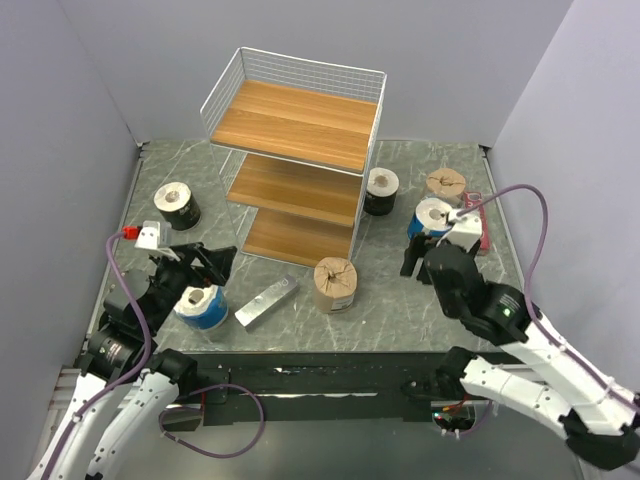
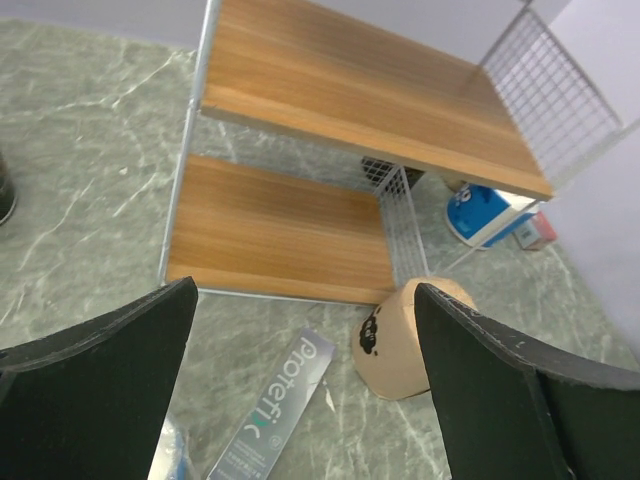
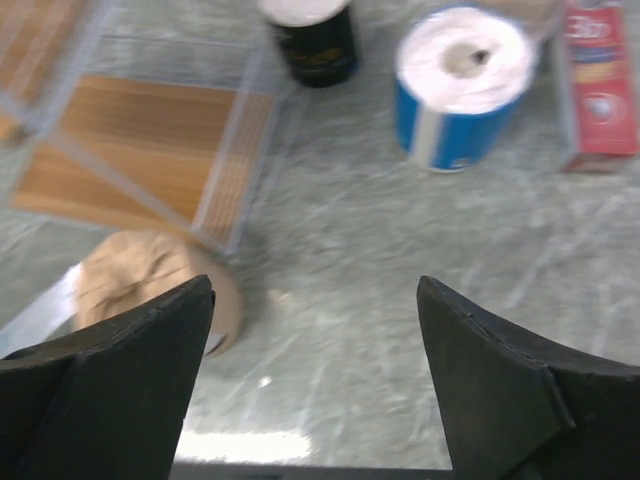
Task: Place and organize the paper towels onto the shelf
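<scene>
Grey marbled worktop (image 1: 400, 310), plain walls, and the shelf (image 1: 300, 125) at the back has all three boards bare, so nothing's placed yet. Your right fingers (image 3: 500, 390) are spread with nothing between them, pointed at a blue roll (image 3: 465, 85) standing a little ahead. Your left fingers (image 2: 100, 390) are spread wide and empty too, facing the shelf front, with the other blue roll (image 1: 203, 308) close beneath them.

Stuff I'd watch:
- The red box (image 3: 598, 80) sits just beside the right-hand blue roll, so a sloppy approach could clip it or drag it along.
- That plastic wrap looks slick, and a shallow pinch might let the roll tip or slide out.
- The top tier has a mesh rim, so go in too low and you'll likely snag on it.
- The silver bar (image 1: 267, 302) lies near the left blue roll and could get nudged.

Count: six rolls, all on the worktop.
- Two blue.
- One black roll (image 1: 178, 205) far left and a second black roll (image 1: 381, 190) by the shelf's right side.
- One brown roll (image 1: 335, 285) out front and a second brown roll (image 1: 446, 185) at the back right.

Plus one shelf, one bar, one box.
</scene>
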You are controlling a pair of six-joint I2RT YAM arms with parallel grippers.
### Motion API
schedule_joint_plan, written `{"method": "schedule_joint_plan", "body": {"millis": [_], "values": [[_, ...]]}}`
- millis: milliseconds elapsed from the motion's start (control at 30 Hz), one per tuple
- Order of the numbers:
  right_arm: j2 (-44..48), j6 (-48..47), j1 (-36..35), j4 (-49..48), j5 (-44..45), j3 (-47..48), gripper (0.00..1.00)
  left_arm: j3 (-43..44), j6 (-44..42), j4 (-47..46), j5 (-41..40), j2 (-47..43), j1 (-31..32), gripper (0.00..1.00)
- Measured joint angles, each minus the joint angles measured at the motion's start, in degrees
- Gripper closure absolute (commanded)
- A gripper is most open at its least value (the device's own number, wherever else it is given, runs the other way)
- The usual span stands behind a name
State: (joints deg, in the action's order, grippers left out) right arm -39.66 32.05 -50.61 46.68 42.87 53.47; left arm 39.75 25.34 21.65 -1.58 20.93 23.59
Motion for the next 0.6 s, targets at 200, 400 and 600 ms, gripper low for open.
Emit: {"method": "schedule_joint_plan", "body": {"millis": [200,400,600], "values": [[-5.4,-5.4,21.9,-4.8,-8.8,0.4,0.22,0.0,0.0,0.7,-1.9,0.3,0.0,0.04],[-15.0,-6.4,38.5,-7.7,-20.3,4.7,0.23,0.0,0.1,0.9,-4.0,-0.5,0.0,0.04],[-26.2,-4.4,47.7,-9.6,-27.8,8.8,0.21,0.0,0.7,1.9,-8.3,-2.8,0.0,0.03]]}}
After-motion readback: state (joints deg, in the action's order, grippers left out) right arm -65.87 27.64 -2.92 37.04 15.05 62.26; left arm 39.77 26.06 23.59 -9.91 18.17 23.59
